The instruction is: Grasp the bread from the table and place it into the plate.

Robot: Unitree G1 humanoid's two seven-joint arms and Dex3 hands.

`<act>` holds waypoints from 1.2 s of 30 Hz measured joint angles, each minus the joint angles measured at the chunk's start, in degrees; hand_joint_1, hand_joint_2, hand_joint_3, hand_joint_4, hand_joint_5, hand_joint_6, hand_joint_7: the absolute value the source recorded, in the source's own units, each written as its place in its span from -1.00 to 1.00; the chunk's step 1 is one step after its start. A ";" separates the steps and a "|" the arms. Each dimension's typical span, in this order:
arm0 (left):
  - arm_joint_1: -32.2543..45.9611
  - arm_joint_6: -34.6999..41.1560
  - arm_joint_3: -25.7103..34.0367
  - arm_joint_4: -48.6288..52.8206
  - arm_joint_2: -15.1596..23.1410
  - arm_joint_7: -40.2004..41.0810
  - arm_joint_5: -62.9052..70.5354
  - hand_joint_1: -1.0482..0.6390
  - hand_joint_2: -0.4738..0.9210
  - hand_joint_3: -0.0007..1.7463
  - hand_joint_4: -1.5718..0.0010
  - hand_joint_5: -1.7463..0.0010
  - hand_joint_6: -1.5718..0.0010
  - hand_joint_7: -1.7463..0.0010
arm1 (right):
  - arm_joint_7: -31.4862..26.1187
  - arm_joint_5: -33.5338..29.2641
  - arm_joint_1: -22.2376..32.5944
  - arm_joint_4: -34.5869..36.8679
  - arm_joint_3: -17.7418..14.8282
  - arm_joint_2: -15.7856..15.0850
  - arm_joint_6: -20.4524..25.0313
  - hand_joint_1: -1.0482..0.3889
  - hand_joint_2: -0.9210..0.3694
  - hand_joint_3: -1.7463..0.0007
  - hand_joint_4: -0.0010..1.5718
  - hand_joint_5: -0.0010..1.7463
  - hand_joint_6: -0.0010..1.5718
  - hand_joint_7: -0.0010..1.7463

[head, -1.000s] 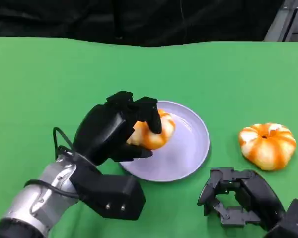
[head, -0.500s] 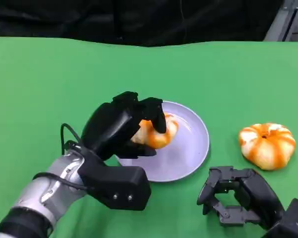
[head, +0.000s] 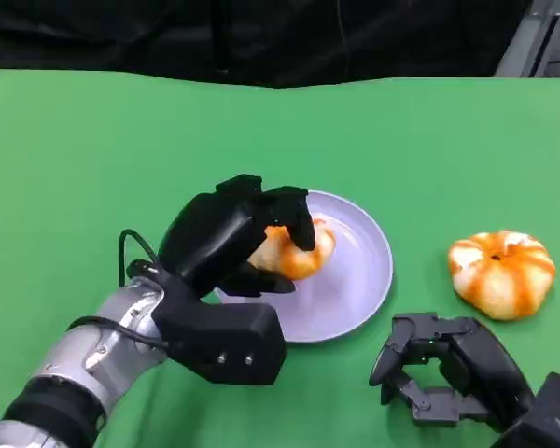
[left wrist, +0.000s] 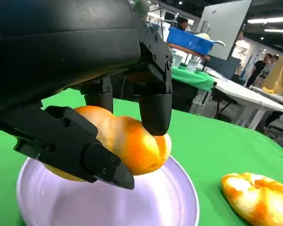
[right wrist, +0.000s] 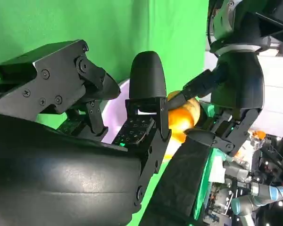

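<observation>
Holding the bread (head: 294,252) between its dark fingers (head: 294,219) and thumb, the left hand (head: 226,243) was poised over the near-left part of the plate (head: 355,280). In the left wrist view the bread (left wrist: 127,143) appeared pinched from above and below, its underside just above the plate's pale floor (left wrist: 132,202); whether it already touched that floor could not be told. The step in hand was judged to be the placing step, nearly complete: the bread lay within the plate's rim but had not yet been released. The next move would call for lowering the bread onto the plate if any gap remained, spreading the fingers, and lifting the hand straight away so that the bread was not dragged or rolled toward the rim.

The plate, a shallow lavender dish, held nothing but the gripped bread. A second bread (head: 501,273) lay on the green table (head: 93,149) to the right, well apart from the plate and untouched.

The right hand (head: 439,369) rested low on the table near the plate's right edge, its fingers curled inward around nothing. In the right wrist view the gripped bread (right wrist: 181,117) showed beyond that hand's own fingers.
</observation>
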 measured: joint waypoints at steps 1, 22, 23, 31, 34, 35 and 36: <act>-0.57 -0.25 -0.28 1.09 -0.25 0.05 -0.02 0.10 0.94 -1.00 0.31 -0.79 0.10 -0.18 | 0.00 0.06 0.05 0.00 -0.02 -0.01 0.01 0.57 -0.51 -0.13 0.21 0.58 0.24 0.21; -6.48 -5.14 -0.70 16.68 -5.30 -5.05 -6.45 -0.13 0.98 -0.97 -0.08 0.95 0.05 0.99 | -0.51 -0.03 0.57 -2.31 0.39 0.67 1.18 0.53 -0.45 -0.20 0.23 0.57 0.26 0.21; -6.49 -5.04 -0.77 16.68 -5.29 -5.15 -6.43 -0.16 0.99 -0.96 -0.05 0.97 0.08 1.00 | -0.52 -0.02 0.57 -2.31 0.44 0.66 1.17 0.53 -0.45 -0.20 0.23 0.57 0.26 0.21; -6.55 -1.76 -1.51 15.03 -4.44 -7.12 -5.24 -0.58 1.00 -0.47 0.34 1.00 0.41 1.00 | -0.56 -0.06 0.62 -2.26 0.94 0.56 1.08 0.54 -0.43 -0.21 0.22 0.54 0.27 0.19; -6.56 -0.42 -1.44 13.90 -4.28 -8.76 -5.16 -0.66 1.00 -0.36 0.42 1.00 0.47 1.00 | -0.51 -0.03 0.62 -1.93 1.07 0.56 0.93 0.54 -0.43 -0.20 0.22 0.54 0.27 0.18; -6.56 0.06 -1.43 13.54 -4.27 -9.27 -5.16 -0.67 1.00 -0.33 0.44 1.00 0.48 1.00 | -0.54 -0.04 0.62 -1.82 1.09 0.53 0.80 0.53 -0.43 -0.20 0.22 0.54 0.28 0.18; -6.55 0.40 -1.40 13.13 -4.25 -9.60 -5.17 -0.68 1.00 -0.31 0.45 1.00 0.49 1.00 | -0.58 -0.10 0.61 -1.75 1.14 0.50 0.59 0.53 -0.43 -0.20 0.22 0.54 0.28 0.18</act>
